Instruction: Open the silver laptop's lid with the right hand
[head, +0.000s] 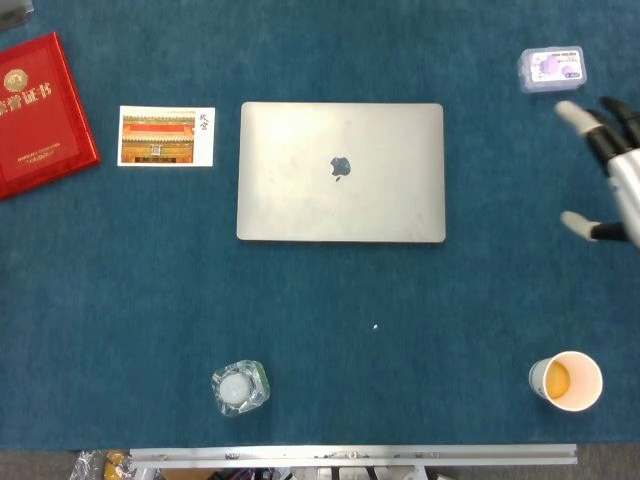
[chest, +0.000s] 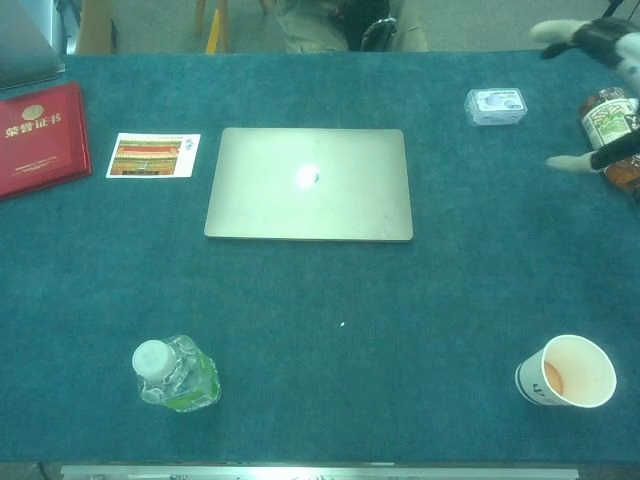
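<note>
The silver laptop (head: 341, 172) (chest: 309, 183) lies flat with its lid closed in the middle of the blue-green table. My right hand (head: 607, 170) (chest: 600, 90) shows at the right edge of both views, fingers spread apart and holding nothing. It hovers well to the right of the laptop, near the table's far right side. My left hand appears in neither view.
A red certificate book (head: 38, 112) and a postcard (head: 166, 136) lie left of the laptop. A small plastic box (head: 551, 69) sits back right, a brown bottle (chest: 612, 135) at the right edge. A water bottle (chest: 176, 374) and a paper cup (head: 566, 380) stand near the front.
</note>
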